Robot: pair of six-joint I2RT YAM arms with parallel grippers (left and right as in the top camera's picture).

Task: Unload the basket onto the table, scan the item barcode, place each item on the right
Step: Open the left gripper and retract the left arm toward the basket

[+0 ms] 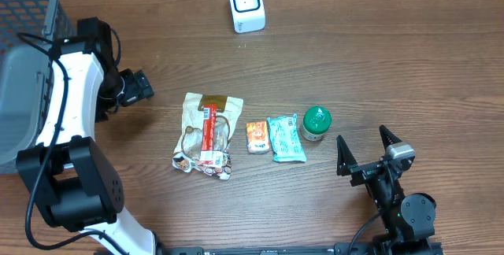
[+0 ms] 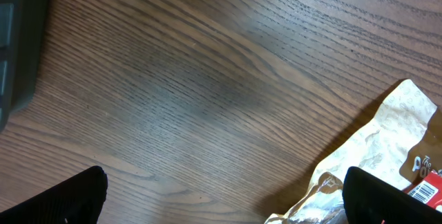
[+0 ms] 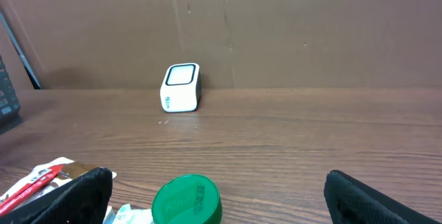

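Paper pouch point(image 1: 206, 133), orange packet point(image 1: 257, 137), teal packet point(image 1: 286, 138) and green-lidded jar point(image 1: 316, 121) are laid in a row, well apart from the white scanner point(image 1: 246, 5). Left gripper point(image 1: 142, 88) and right gripper point(image 1: 364, 138) are both spread and empty; an item is best gripped clear of its barcode

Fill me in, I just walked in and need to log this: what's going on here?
Nothing is held: the left claw and right claw are both open. A snack bag, an orange packet, a teal packet and a green-lidded jar sit in a row on the table; the white scanner stands beyond them.
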